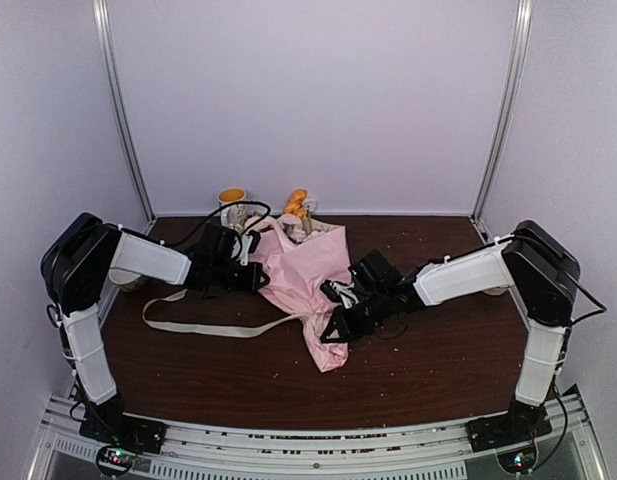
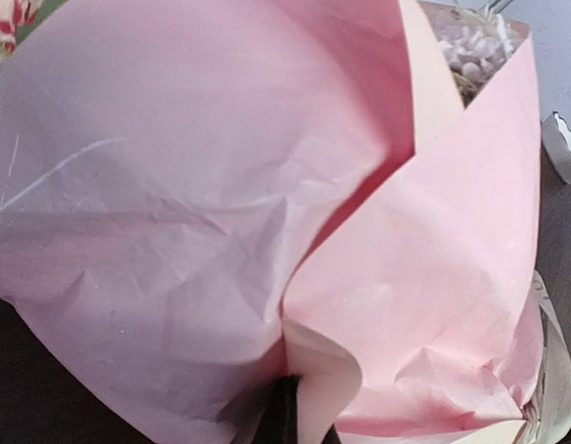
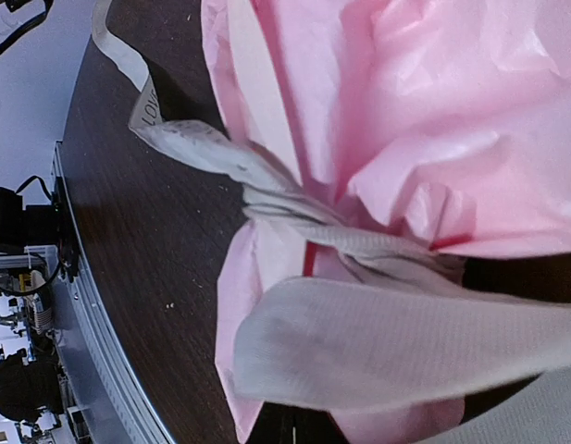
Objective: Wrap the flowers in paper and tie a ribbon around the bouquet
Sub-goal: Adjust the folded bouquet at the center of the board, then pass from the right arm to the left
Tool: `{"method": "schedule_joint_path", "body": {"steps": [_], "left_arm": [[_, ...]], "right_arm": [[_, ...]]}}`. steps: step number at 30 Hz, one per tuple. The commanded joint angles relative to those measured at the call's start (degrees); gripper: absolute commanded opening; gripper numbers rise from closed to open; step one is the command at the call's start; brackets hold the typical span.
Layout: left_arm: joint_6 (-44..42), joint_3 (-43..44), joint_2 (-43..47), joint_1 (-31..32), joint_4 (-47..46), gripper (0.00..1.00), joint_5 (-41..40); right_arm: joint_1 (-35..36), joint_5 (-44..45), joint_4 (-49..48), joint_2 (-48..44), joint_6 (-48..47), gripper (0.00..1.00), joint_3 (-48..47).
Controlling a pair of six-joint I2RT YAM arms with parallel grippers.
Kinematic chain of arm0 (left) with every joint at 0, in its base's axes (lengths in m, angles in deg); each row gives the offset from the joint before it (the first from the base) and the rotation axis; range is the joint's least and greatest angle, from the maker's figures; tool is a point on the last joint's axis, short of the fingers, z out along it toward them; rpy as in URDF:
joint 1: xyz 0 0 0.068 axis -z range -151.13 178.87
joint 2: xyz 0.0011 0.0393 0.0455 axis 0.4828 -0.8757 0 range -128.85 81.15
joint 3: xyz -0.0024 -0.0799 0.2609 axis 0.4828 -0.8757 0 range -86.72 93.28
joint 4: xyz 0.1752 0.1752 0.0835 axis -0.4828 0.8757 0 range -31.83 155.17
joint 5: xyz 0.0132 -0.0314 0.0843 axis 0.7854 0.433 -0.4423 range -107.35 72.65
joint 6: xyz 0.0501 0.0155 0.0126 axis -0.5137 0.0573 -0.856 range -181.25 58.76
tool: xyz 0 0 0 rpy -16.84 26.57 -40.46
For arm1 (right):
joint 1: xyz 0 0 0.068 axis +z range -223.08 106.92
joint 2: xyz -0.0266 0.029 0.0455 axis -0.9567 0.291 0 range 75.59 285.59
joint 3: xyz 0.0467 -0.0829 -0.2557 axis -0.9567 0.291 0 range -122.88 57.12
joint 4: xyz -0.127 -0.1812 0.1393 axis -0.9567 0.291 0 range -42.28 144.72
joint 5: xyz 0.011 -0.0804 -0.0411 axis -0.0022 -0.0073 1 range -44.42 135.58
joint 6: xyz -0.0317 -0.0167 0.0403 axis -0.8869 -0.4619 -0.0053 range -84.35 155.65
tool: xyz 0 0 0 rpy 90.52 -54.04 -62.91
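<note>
Bouquet (image 1: 306, 268) lies on its side mid-counter (image 1: 438, 370), wide end toward the far wall beside the mug (image 1: 231, 198), orange flowers (image 1: 298, 203) poking out, narrow end toward me. My left tool (image 1: 254, 272) is at the left flap, closed right down, and looks pinched on a fold of the paper (image 2: 174, 231). My right tool (image 1: 338, 314) is at the neck, also closed, seemingly on the ribbon (image 3: 405, 347), which crosses close under that camera. Risks: the ribbon looks only loosely gathered at the neck, with no knot I can see, so a pull from the right could slide it off the tapered end or drag the whole cone across the counter. The paper is thin, so a hard tug from the left could tear it or open the wrap. The long free tail out left could snag under my left arm. Views: the top one gives the layout, both arms and the ribbon tail looping left, but neither grip. The left wrist shows the overlapping paper folds up close and a few white blooms (image 2: 475, 51). The right wrist shows the ribbon bunched across the neck and its printed lettering, but no flowers.
</note>
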Motion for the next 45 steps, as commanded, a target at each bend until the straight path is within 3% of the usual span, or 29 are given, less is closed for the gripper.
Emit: {"method": "schedule_joint_path", "body": {"steps": [1, 8, 14, 22, 24, 28, 34, 36, 39, 42, 45], "left_arm": [[5.3, 1.7, -2.3, -3.2, 1.5, 0.00, -1.2], [3.1, 3.8, -5.1, -4.1, 4.5, 0.00, -2.7], [1.2, 4.4, -5.2, -4.2, 6.5, 0.02, -4.0], [-2.4, 4.9, 0.8, -4.1, 10.3, 0.53, -8.5], [-3.9, 3.9, 3.9, -4.2, 10.0, 0.60, -8.2], [-7.4, -0.2, 11.6, -4.1, 7.6, 0.68, -7.8], [-19.6, -7.8, 25.4, 0.8, -1.0, 0.65, -5.2], [-26.3, -6.8, 28.0, 5.8, -1.3, 0.67, -0.2], [-34.3, -2.2, 28.0, 12.3, 0.6, 0.78, 9.0], [-36.4, 3.5, 24.8, 15.5, 1.4, 0.87, 14.9], [-35.7, 8.4, 21.5, 16.4, 1.1, 0.88, 17.3]], "right_arm": [[-0.2, 3.0, 2.1, -4.1, -0.9, 0.00, 3.0], [-0.4, 2.6, 5.0, -8.5, -1.7, 0.00, 5.1], [-1.8, 2.4, 6.3, -18.7, -0.7, 0.00, 5.7], [-3.8, 9.5, 17.7, -24.9, -6.0, 0.00, -1.2], [-3.8, 10.2, 19.5, -25.4, -7.0, 0.00, -3.3], [-3.8, 10.6, 21.5, -26.7, -8.7, 0.00, -8.5], [-3.7, 4.7, 19.9, -27.6, -10.7, 0.00, -15.4], [-3.7, 2.1, 19.4, -27.4, -11.6, 0.00, -17.0], [-3.7, -1.6, 17.7, -27.5, -12.5, 0.00, -17.9], [-3.7, -6.3, 16.6, -27.5, -13.1, 0.00, -18.5], [-3.6, -7.4, 16.0, -27.6, -13.4, 0.00, -18.5]]}}
